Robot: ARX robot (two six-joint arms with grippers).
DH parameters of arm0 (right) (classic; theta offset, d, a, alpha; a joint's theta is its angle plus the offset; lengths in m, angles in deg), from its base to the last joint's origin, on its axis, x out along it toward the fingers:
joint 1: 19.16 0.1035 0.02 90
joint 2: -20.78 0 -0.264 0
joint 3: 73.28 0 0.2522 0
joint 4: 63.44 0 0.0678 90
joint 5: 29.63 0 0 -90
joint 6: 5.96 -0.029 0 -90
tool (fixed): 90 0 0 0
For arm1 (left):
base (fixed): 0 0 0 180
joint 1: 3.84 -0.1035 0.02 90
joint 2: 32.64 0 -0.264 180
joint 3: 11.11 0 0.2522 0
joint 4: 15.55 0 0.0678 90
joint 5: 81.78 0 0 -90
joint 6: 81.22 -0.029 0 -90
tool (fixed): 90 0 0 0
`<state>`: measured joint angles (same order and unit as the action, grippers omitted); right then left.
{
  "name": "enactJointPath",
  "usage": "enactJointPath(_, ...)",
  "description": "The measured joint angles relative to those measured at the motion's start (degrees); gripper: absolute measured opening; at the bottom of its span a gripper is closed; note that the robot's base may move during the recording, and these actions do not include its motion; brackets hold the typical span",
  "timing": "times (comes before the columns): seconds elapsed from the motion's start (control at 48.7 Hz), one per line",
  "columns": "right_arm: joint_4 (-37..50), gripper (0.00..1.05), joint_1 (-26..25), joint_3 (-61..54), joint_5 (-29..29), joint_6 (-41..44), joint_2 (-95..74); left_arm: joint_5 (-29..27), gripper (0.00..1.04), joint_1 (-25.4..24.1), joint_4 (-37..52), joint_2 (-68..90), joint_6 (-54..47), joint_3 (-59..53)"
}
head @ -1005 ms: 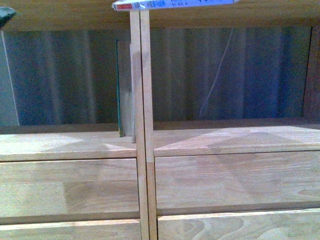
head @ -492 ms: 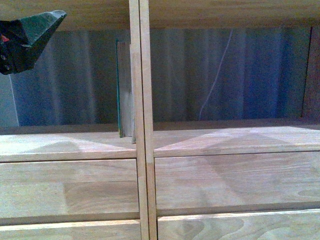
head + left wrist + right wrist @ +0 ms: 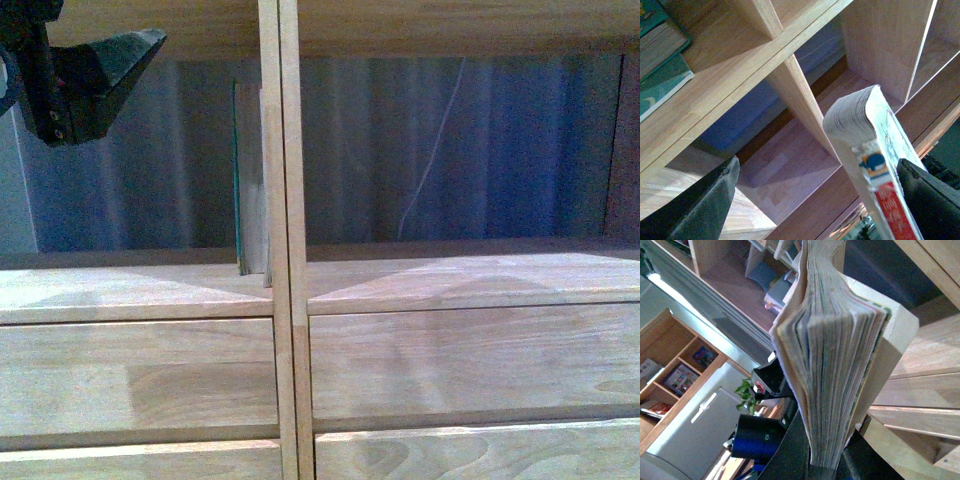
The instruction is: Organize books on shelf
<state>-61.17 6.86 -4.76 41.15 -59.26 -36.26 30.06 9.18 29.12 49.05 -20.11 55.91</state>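
Closest to the lens, a white paperback (image 3: 832,365) with a red-banded spine shows its fanned page edges in the right wrist view, its lower end pinched between the dark fingers of the right gripper (image 3: 824,469). In the left wrist view the same paperback, blue characters and a red band on its spine, stands between the spread black fingers (image 3: 705,205) of the left gripper (image 3: 817,166). It sits close against one finger and well apart from the other; whether it touches the nearer one cannot be told. Behind it rises the light natural-wood shelf unit (image 3: 287,200), with open cubbies above and plain drawer fronts (image 3: 140,375) below. In the front view one dark finger of the left gripper hangs at the upper corner of the left cubby, and the paperback is out of frame. Deeper in that cubby a tall, thin teal book (image 3: 238,175) stands upright, just beside the central divider. Two teal-covered volumes (image 3: 655,87) lie flat on another board of the unit. Through the open back shows a blue-grey wall (image 3: 500,150), crossed by a thin pale cord (image 3: 430,160).
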Motion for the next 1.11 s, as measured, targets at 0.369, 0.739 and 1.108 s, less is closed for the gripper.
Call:
enactJointPath(0.369, -0.3, 0.07, 4.2, -1.0, 2.2, 0.4, -0.1, -2.5, 0.88, 1.9, -2.6, 0.1, -4.5, 0.4)
enactJointPath(0.739, -0.4, 0.07, 4.5, -1.6, 3.1, 1.4, -0.4, -7.2, 0.24, 2.2, -3.2, -0.6, -6.9, 0.5)
enactJointPath(1.108, -0.8, 0.07, 4.4, -1.9, 3.4, 1.7, -0.7, -8.3, 0.08, 2.2, -4.4, -1.8, -4.7, 1.2)
